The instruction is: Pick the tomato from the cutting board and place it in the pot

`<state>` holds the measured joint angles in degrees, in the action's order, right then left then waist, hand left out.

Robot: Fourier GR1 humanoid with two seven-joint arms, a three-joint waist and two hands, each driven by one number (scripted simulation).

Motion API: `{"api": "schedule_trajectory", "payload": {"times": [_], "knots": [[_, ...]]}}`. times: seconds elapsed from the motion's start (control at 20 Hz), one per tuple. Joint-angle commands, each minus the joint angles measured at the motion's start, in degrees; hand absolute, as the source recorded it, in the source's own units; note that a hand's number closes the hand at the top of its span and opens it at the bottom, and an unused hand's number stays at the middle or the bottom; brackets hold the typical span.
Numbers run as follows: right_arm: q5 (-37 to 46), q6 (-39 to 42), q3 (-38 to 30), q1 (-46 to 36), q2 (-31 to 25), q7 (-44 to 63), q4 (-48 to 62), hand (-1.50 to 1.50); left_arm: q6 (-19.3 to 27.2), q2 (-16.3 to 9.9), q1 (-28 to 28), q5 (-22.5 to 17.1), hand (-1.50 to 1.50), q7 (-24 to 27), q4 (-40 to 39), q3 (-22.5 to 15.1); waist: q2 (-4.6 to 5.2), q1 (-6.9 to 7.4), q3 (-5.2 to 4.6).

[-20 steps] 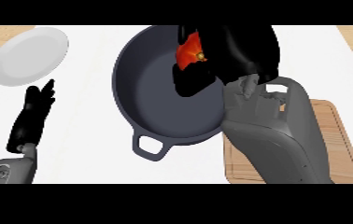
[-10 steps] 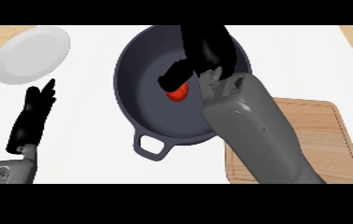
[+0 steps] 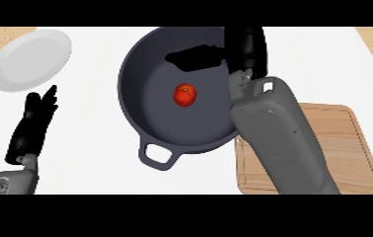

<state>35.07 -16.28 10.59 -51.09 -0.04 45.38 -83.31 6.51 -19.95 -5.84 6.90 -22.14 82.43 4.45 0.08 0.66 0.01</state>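
On pot (image 3: 146, 73) floor: tomato (image 3: 185, 95), free. Right hand (image 3: 218, 56) above it, fingers relaxed, holding nothing. Left hand (image 3: 33, 122) resting lower left, fingers straight. Best to lift straight up, clearing rim, avoiding nudging tomato.

The pot (image 3: 149, 112) is sitting in the middle of the table (image 3: 87, 147), its handle loop pointing toward me. The tomato (image 3: 185, 95) is lying inside it, near the centre of its floor, touching nothing else. My right hand (image 3: 218, 56) is hanging over the pot's far right part, apart from the tomato, with my forearm crossing the pot's right rim. The cutting board (image 3: 342, 142) is lying just right of the pot, partly under my forearm. The plate (image 3: 33, 58) is sitting at the far left, well apart from the pot. My left hand (image 3: 33, 122) is resting at the near left, before the plate, fingers pointing away from me.
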Motion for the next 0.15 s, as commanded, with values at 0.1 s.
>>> {"api": "schedule_trajectory", "payload": {"times": [0.1], "knots": [[-4.0,-3.3,-9.8,2.3,-4.9,-5.0,-3.5,-1.50,0.7,0.0,-1.5,0.5,0.00,-1.9,0.0,1.1,-0.05,-0.69,0.02]]}}
